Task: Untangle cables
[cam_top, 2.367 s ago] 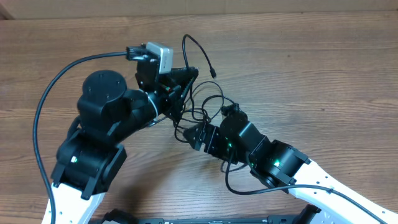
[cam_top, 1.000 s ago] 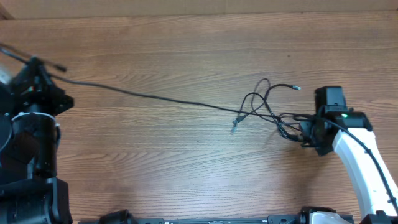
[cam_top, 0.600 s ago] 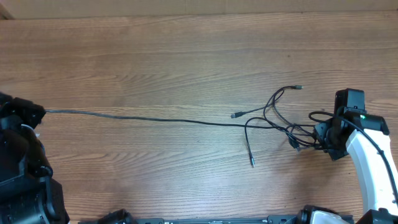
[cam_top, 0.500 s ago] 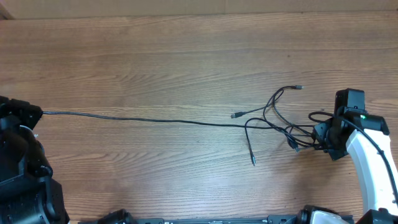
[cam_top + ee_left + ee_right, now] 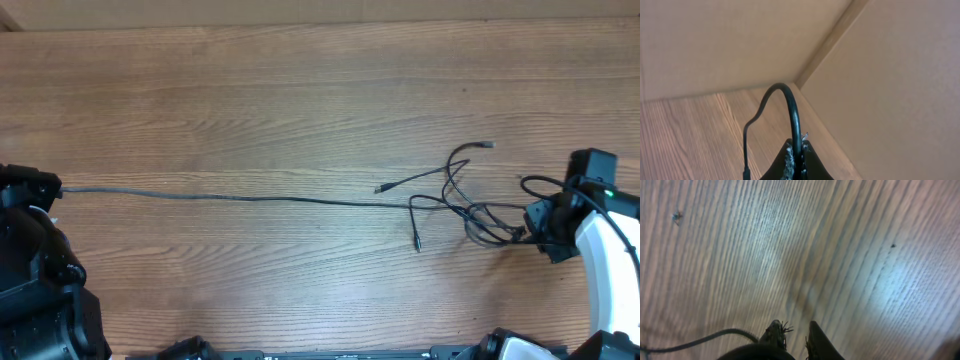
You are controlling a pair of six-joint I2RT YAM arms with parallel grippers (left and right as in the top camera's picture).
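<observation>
Wooden table (image 5: pixel 300 90) carries thin black cables (image 5: pixel 300 201), partly tangled

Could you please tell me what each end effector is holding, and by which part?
The left end effector pinches the long cable near one end. The right end effector loosely holds part of the cable tangle between its nearly shut jaws.

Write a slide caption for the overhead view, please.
One thin cable runs nearly straight from the left gripper across the wooden table to a loose tangle at the right gripper.
</observation>
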